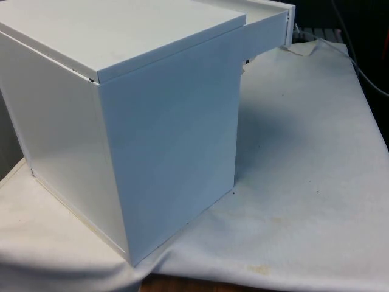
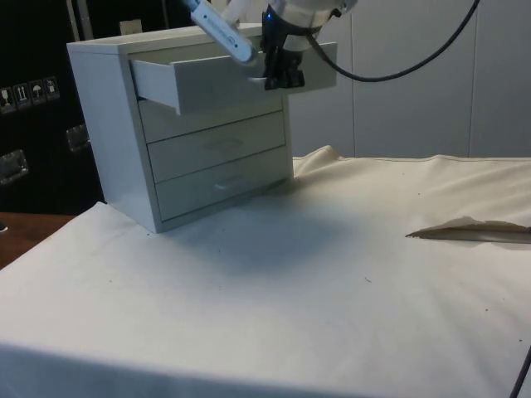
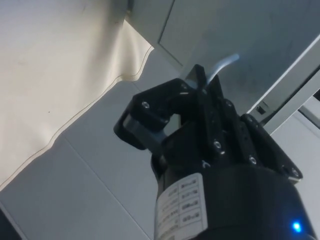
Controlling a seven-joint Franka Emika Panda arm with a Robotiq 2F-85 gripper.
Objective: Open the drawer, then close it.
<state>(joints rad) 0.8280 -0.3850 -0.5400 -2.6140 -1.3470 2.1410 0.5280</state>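
The black gripper [image 2: 284, 80] sits closed on the slim handle [image 3: 223, 65] of the top drawer [image 2: 217, 79], drawn well out of the white chest of drawers [image 2: 166, 141], a light, rigid box best gripped at that central pull.

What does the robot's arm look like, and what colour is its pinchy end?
The arm is white and rounded, with a black cable looping away from it. Its end effector is black, with two flat fingers held by small silver screws. A white label with tiny print wraps the black round body behind them.
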